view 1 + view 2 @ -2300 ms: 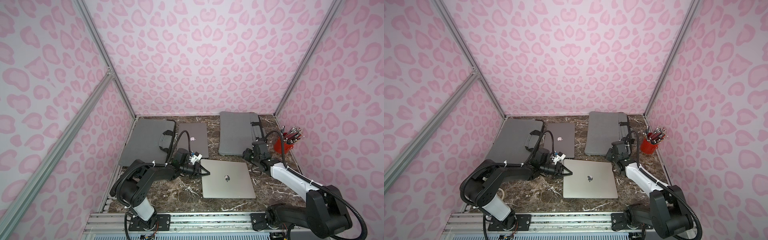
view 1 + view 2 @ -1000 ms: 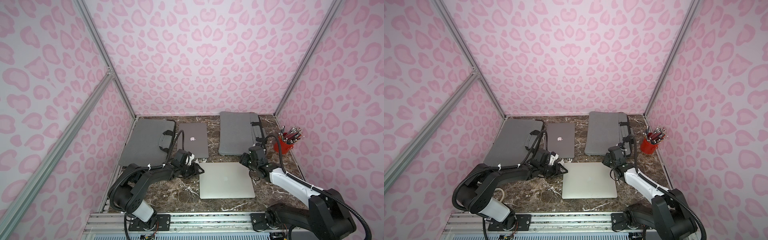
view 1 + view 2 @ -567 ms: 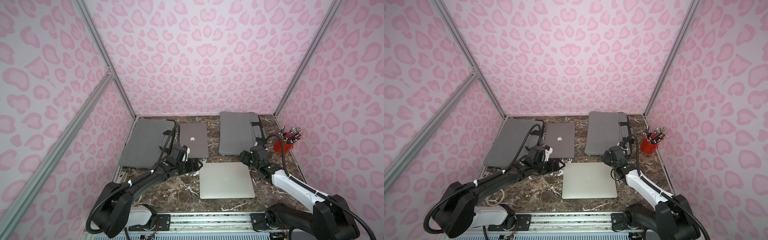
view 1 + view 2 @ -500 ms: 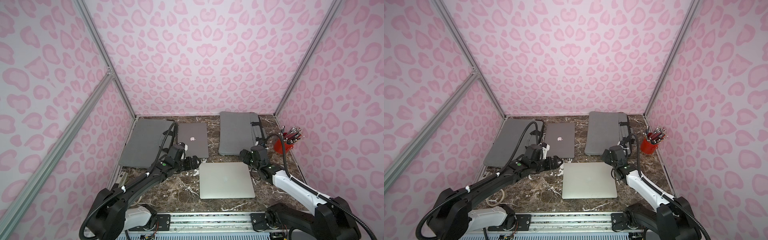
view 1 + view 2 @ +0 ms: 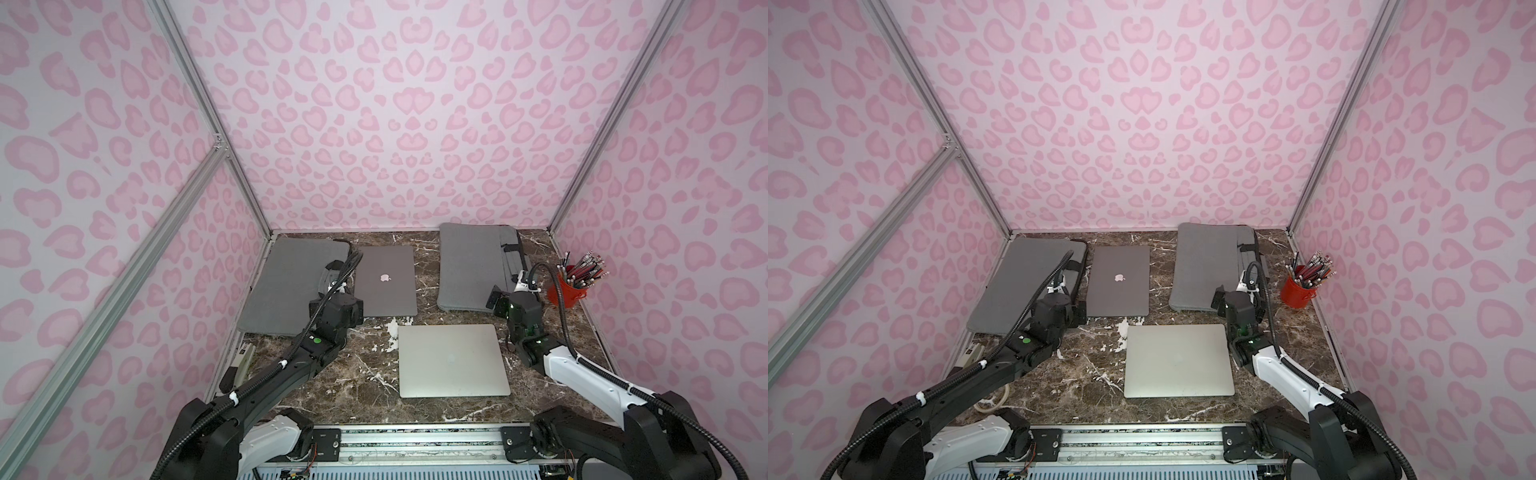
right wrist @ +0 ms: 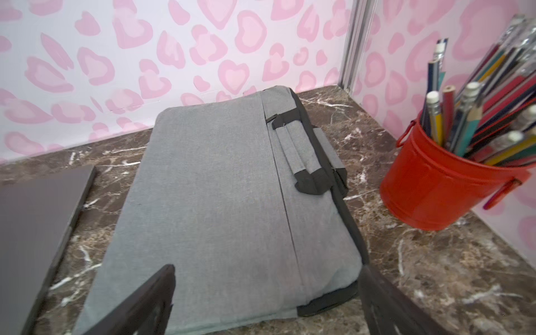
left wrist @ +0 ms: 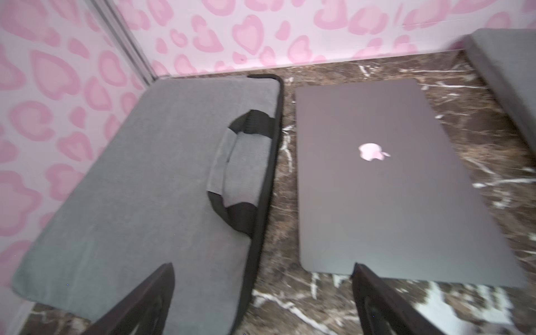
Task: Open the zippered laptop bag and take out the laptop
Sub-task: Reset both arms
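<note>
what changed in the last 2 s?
Both let go of the silver laptop, now lying flat. The left pincer swung back toward the left bag and dark laptop, the right pincer toward the right bag; both open. Those and the pencil pot stayed put.

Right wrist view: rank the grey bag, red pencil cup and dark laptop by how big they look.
1. grey bag, filling most of the frame.
2. red cup, pencils included.
3. dark laptop: the frame edge cuts it off and only a corner shows, so its place is unsure.
</note>
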`<state>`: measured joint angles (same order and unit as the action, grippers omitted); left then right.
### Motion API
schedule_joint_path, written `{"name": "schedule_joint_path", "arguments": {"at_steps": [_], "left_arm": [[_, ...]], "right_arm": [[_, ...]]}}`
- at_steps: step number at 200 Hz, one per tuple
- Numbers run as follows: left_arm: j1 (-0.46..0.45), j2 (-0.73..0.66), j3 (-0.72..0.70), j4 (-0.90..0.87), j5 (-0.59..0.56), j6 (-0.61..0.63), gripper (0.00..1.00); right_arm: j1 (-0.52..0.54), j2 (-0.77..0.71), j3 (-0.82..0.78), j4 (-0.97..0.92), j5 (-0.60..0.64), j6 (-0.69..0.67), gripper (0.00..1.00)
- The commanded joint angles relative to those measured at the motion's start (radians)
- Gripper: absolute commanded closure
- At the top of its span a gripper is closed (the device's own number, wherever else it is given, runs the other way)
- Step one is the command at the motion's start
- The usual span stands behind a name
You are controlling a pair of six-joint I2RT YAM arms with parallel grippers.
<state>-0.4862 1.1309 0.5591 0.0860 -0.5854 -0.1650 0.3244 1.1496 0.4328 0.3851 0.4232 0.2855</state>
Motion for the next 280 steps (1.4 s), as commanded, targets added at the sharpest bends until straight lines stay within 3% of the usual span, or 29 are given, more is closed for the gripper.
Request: {"name": "schedule_joint_path", "arguments": {"at_steps": [1, 51, 81, 176, 205, 280], "left_arm": [[0.076, -0.003, -0.079, 0.329, 0.005, 0.188, 0.02], [0.286, 0.034, -0.206, 0.546, 0.222, 0.252, 0.02], [0.343, 0.153, -0.233, 0.672, 0.271, 0.249, 0.02], [0.392, 0.436, -0.149, 0.78, 0.396, 0.21, 0.02], [0.421, 0.428, -0.129, 0.725, 0.44, 0.192, 0.02], [0.424, 0.428, -0.127, 0.725, 0.446, 0.191, 0.01]], "right_arm": [[-0.016, 0.003, -0.064, 0.318, 0.021, -0.178, 0.01], [-0.118, 0.092, -0.151, 0.54, -0.078, -0.221, 0.01], [-0.155, 0.117, -0.163, 0.579, -0.138, -0.192, 0.01], [-0.177, 0.09, -0.368, 0.864, -0.199, -0.26, 0.01], [-0.177, 0.122, -0.371, 0.917, -0.223, -0.318, 0.01], [-0.253, 0.42, -0.347, 1.206, -0.317, -0.321, 0.0]]}}
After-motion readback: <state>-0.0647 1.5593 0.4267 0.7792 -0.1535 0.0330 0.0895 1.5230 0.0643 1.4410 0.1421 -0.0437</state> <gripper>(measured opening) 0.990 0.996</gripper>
